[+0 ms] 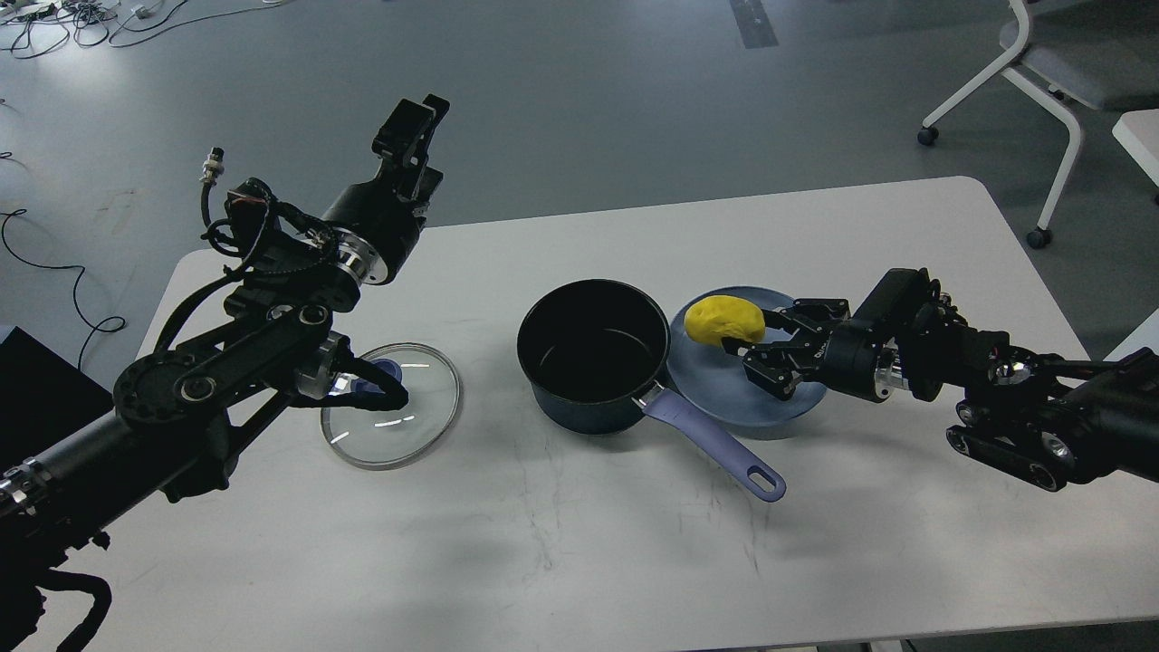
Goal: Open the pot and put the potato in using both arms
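Presently, the right gripper [759, 349] has its jaws about half open; the far finger lies against the right side of the potato [723, 320], and the near finger lies against the potato's near right side. The left gripper [418, 118] is raised above the far left table edge; its fingers have nothing between them, though whether they meet or stand apart cannot be told.

Item count: one potato, one plate, one pot [593, 353], one lid [391, 405], two arms.

The potato rests on the far part of the shallow blue plate, just right of the pot. The pot stands uncovered at the table's [905, 543] centre, black interior visible, touching or overlapping the plate's left rim. Its handle [715, 445] runs toward the near right, passing beside the plate's near edge.

The glass lid lies flat on the table, left of the pot and apart from it, partly behind the left arm's forearm.

One white chair [1041, 63] stands on the floor, far right.
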Robot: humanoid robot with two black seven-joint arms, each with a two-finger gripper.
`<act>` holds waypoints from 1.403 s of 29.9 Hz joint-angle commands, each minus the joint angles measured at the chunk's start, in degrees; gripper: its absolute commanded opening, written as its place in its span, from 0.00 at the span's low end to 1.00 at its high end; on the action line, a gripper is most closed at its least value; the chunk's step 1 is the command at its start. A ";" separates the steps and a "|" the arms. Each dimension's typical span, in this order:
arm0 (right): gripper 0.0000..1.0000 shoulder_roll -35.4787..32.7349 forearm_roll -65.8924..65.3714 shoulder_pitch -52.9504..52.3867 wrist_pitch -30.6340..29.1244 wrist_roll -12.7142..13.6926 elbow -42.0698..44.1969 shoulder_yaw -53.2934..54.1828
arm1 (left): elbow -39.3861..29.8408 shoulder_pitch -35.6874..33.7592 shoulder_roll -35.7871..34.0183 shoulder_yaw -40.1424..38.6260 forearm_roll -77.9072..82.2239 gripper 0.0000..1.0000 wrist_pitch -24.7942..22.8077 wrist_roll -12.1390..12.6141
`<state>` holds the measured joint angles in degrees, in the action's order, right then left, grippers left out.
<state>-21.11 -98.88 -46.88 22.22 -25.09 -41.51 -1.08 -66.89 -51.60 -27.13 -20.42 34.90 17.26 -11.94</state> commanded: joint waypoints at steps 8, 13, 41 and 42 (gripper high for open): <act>0.46 -1.21 0.09 -6.28 2.04 -0.22 -2.43 0.20 | 0.00 -0.08 0.41 0.12 -0.09 0.98 0.23 -0.01; 0.46 2.47 0.09 -9.10 2.13 -1.89 -2.43 0.11 | 0.00 -0.08 0.32 -0.05 -0.09 0.98 0.32 -0.01; 1.00 9.42 22.17 -12.88 1.52 -1.81 -4.88 -1.50 | 0.09 0.53 0.41 -1.71 -1.06 0.98 0.24 0.51; 1.00 9.42 29.63 -12.97 1.08 -1.20 -6.37 1.31 | 0.09 1.31 0.50 -3.12 -1.14 0.98 0.23 0.60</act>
<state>-11.71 -83.75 -59.13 24.19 -27.30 -45.23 -5.27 -66.80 -51.39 -26.74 -21.28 34.21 17.58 -11.78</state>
